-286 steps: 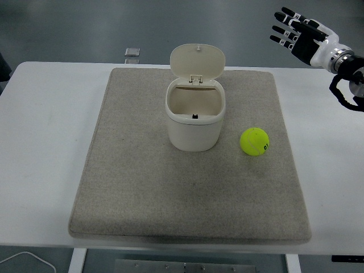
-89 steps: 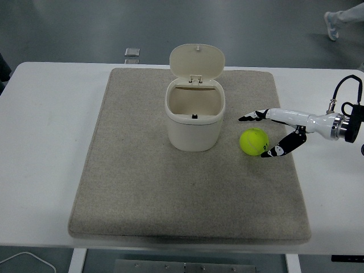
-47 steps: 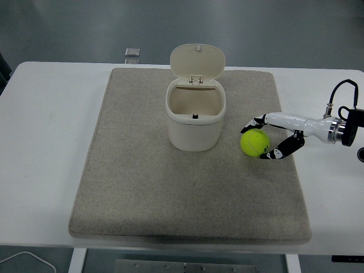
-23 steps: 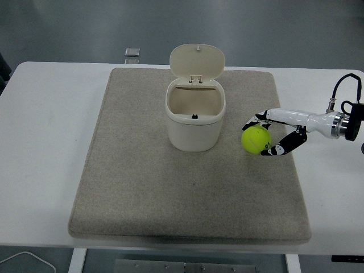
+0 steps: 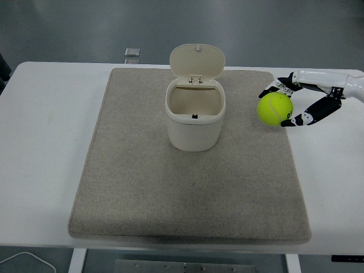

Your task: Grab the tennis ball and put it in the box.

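One tennis ball (image 5: 275, 109) hangs clear of the grey mat (image 5: 142, 193), pinched between the fingers and thumb of the right hand (image 5: 301, 101), to the right of the open-lidded box (image 5: 195, 116). By my reading this is the carry; next the ball needs moving left over the box's mouth before release.

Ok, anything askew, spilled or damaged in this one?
Nothing stands out. The box stands upright on the mat with its lid open, the right hand holds the tennis ball right of it, and a small object sits at the table's far edge.
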